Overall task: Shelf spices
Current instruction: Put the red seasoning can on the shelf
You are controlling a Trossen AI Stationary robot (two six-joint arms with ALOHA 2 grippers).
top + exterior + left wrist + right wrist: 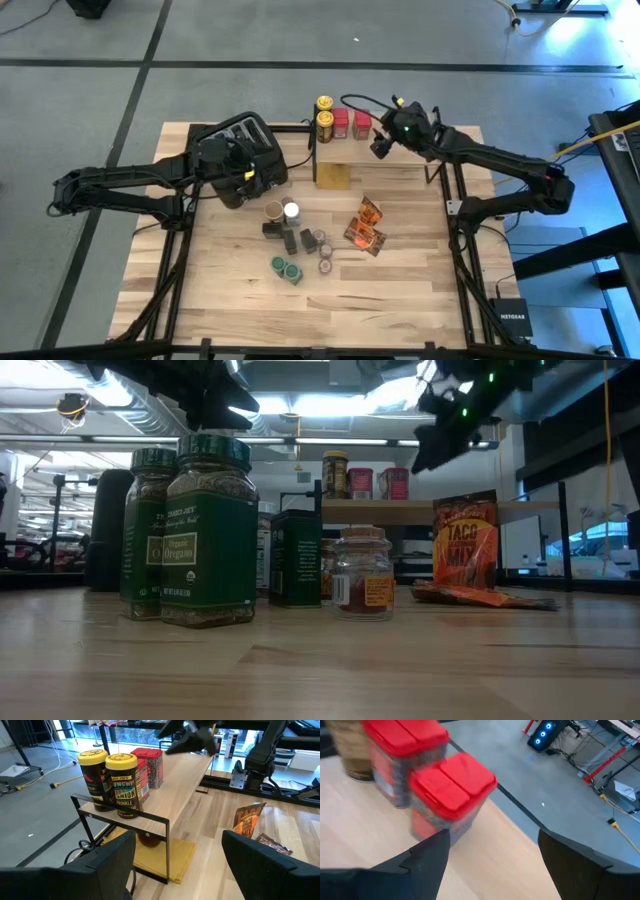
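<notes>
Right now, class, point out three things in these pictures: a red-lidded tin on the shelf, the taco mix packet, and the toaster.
red-lidded tin (454, 780), right wrist view, on its red lid.
taco mix packet (466, 548), low view, on its printed front.
toaster (243, 135), high view, on its slotted top.

Two jars (340, 122) crowd the shelf (400, 158) at its left end; the plank beside my right end effector (379, 146) lies bare.
</notes>
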